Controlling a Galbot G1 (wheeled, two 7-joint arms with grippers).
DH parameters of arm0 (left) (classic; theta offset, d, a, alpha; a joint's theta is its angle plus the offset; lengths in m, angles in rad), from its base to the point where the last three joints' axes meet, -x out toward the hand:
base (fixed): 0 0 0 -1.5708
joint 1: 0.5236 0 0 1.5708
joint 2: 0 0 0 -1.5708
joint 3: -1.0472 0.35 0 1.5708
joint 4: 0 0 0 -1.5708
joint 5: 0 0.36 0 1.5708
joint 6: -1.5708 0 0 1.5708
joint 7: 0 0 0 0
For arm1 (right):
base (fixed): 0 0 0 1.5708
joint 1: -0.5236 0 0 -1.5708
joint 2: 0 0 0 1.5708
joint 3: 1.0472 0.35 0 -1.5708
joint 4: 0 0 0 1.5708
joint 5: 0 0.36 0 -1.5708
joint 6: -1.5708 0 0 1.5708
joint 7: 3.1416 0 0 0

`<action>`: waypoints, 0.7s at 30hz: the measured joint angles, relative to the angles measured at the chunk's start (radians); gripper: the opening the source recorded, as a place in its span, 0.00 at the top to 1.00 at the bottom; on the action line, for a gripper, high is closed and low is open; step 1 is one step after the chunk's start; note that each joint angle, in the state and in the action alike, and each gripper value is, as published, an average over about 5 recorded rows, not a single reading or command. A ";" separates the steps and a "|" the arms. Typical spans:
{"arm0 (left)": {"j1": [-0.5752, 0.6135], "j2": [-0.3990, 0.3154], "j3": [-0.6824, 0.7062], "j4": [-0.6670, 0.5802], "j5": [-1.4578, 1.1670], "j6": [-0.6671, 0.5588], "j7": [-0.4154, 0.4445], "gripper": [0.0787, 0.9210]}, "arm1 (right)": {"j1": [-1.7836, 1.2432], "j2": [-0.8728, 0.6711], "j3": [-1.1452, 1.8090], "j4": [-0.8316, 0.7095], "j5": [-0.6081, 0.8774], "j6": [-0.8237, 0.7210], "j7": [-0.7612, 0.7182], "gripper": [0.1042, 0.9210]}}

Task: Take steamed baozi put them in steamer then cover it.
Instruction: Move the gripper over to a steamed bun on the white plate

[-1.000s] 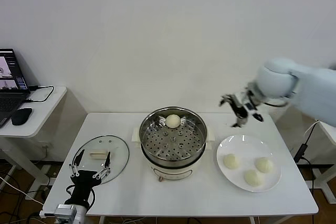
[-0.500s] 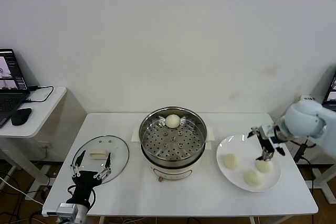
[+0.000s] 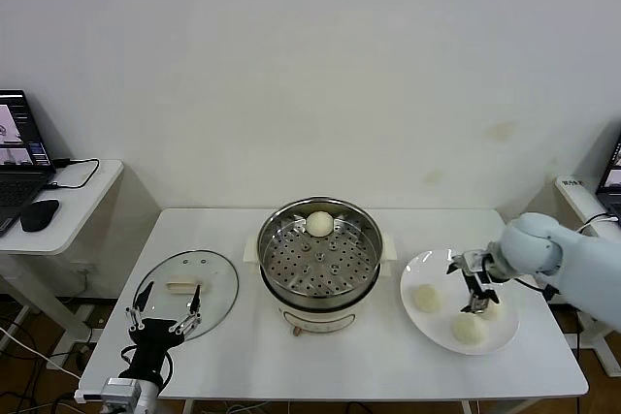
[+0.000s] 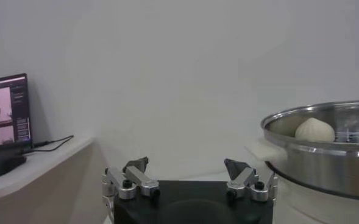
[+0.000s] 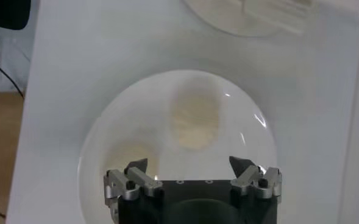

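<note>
Baozi (image 3: 471,327) beside glass lid (image 3: 186,290)-flanked steamer (image 3: 320,261)

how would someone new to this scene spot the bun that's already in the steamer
Find the shiny steel steamer in the middle of the white table, between the glass lid and the white plate. The bun sits on the perforated tray at the far rim. It is the only one in the pot; the other three buns lie on the plate.

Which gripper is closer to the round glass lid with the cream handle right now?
Left. The left gripper hangs at the near edge of the round glass lid; the right gripper, jaws open, is across the table above the flat white plate.
</note>
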 measured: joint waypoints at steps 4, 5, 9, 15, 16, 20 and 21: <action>0.001 -0.003 0.000 0.002 0.000 -0.001 0.000 0.12 | -0.028 0.039 0.016 -0.034 -0.007 0.000 0.004 0.12; 0.001 -0.003 0.000 0.003 0.000 -0.001 0.000 0.12 | -0.034 0.048 0.019 -0.041 -0.009 -0.001 0.005 0.12; 0.002 -0.003 -0.001 0.004 0.000 -0.001 0.000 0.12 | -0.054 0.080 0.030 -0.067 -0.015 -0.001 0.011 0.12; 0.001 -0.004 -0.001 0.004 0.000 -0.002 0.000 0.12 | -0.079 0.117 0.046 -0.097 -0.027 -0.003 0.016 0.15; 0.001 -0.005 -0.001 0.004 0.000 -0.002 0.000 0.12 | -0.083 0.120 0.048 -0.101 -0.030 -0.004 0.017 0.15; 0.002 -0.006 0.000 0.005 0.000 -0.002 0.000 0.12 | -0.092 0.128 0.055 -0.112 -0.041 -0.006 0.015 0.20; 0.002 -0.007 0.000 0.005 0.000 -0.002 0.000 0.12 | -0.094 0.130 0.056 -0.114 -0.043 -0.007 0.014 0.22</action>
